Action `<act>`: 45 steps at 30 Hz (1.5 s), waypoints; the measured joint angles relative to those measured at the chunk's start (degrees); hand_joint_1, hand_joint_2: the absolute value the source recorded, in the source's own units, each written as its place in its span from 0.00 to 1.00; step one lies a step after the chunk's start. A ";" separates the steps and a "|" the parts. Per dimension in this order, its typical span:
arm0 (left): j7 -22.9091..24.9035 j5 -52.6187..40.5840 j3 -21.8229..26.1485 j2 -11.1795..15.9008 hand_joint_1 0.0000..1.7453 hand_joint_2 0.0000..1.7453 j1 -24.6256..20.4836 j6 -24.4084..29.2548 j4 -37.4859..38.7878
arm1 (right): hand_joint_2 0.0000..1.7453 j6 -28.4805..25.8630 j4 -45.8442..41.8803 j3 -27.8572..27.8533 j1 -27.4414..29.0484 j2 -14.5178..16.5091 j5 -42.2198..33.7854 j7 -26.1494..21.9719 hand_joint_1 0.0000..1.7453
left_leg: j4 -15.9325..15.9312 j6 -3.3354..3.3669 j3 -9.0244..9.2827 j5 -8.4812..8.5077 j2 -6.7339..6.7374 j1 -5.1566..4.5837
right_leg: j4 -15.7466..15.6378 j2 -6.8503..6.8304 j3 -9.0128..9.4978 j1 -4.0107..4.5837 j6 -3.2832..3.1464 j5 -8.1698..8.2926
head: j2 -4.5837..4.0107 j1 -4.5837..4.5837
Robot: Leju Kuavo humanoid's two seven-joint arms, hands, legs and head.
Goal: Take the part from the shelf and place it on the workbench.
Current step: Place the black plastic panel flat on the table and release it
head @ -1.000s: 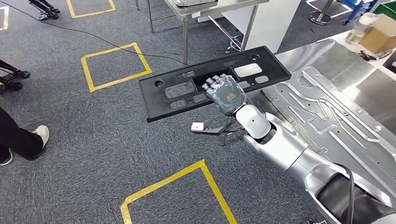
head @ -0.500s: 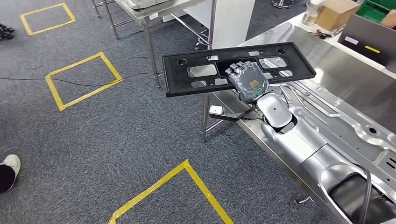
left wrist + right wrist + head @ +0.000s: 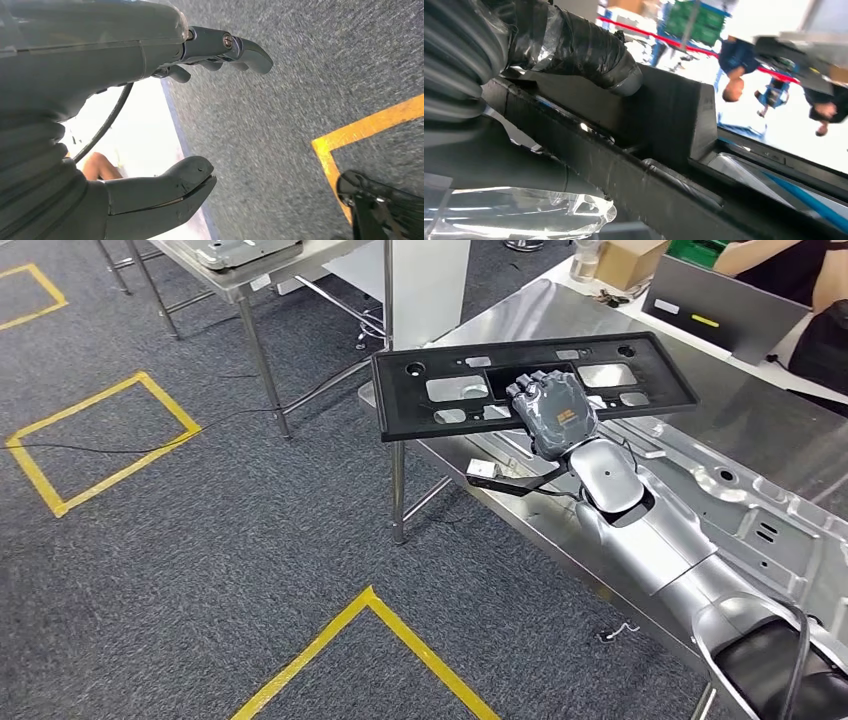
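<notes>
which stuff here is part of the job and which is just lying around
Job:
- black part, held by the right hand
- steel workbench

Lying about:
- stamped metal panel on the workbench
- cardboard box
- second steel table
- yellow floor tape

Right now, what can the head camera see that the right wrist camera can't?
The head view alone shows the whole black part with its cut-outs, held over the shiny workbench, plus the grey carpet and its yellow tape squares. The right wrist view alone shows people standing blurred in the background and the part's thick edge up close. Both show the right hand gripping the black part.
</notes>
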 joint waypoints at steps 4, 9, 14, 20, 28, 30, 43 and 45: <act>-0.02 0.15 0.00 -0.30 0.00 1.00 0.10 0.06 0.00 | 1.00 -0.03 0.65 -1.05 0.93 -0.27 -0.31 0.19 1.00 | 0.39 -0.63 0.45 -0.86 2.68 0.07 | -7.95 -2.52 3.98 -0.53 0.68 5.19 | 0.00 -0.01; -0.37 0.32 0.02 -0.55 0.00 1.00 0.11 0.01 -0.02 | 1.00 -0.08 1.92 -2.65 1.93 -0.65 -0.68 0.52 1.00 | 0.41 -2.32 1.60 -1.95 5.17 -0.39 | -14.38 -3.30 7.22 0.18 -0.99 6.84 | 0.00 -0.04; -0.50 0.43 0.04 -0.64 0.00 1.00 0.47 -0.03 -0.02 | 1.00 -0.45 3.29 -3.10 2.93 -0.20 -0.63 0.58 1.00 | 11.93 -3.11 -3.58 -7.98 -0.13 0.10 | -14.76 -0.10 7.72 -0.16 -2.58 6.84 | 0.00 -0.07; -0.52 0.48 0.12 -0.56 0.00 1.00 0.85 -0.03 -0.03 | 1.00 -0.58 4.81 -3.08 4.21 0.86 -0.05 0.57 1.00 | 6.38 -2.01 -3.44 -1.20 -3.43 0.06 | -14.40 4.54 7.99 0.23 -2.58 6.50 | 0.00 -0.06; -0.57 0.33 0.20 -0.56 0.00 1.00 0.48 -0.30 -0.20 | 1.00 -0.92 6.79 -3.06 5.02 2.50 1.31 0.56 1.00 | -0.24 -0.14 -0.27 0.75 -1.88 0.19 | -8.99 2.59 4.86 0.01 -0.09 3.37 | 0.00 0.11; -0.58 0.32 0.22 -0.56 0.00 1.00 0.66 -0.31 -0.22 | 1.00 -0.97 7.38 -2.99 5.09 3.09 1.40 0.62 1.00 | -0.30 0.02 -0.21 0.66 -0.58 0.18 | -2.23 0.37 1.47 -0.21 0.39 0.49 | 0.00 0.14; -0.49 0.17 0.40 -0.70 0.00 1.00 0.39 -0.35 -0.31 | 1.00 -1.06 11.11 -2.82 5.19 7.04 2.39 0.93 1.00 | 5.65 -3.18 -1.56 -4.15 0.62 0.30 | -14.94 -1.24 8.27 -0.33 -2.27 6.57 | 0.00 0.11; -0.46 0.12 0.44 -0.66 0.00 1.00 0.66 -0.36 -0.32 | 1.00 -1.05 11.77 -2.76 5.21 8.06 2.44 0.98 1.00 | 13.31 -3.23 -5.33 -7.52 -0.52 0.30 | -14.90 -0.82 8.31 -0.07 -2.71 6.47 | 0.00 0.09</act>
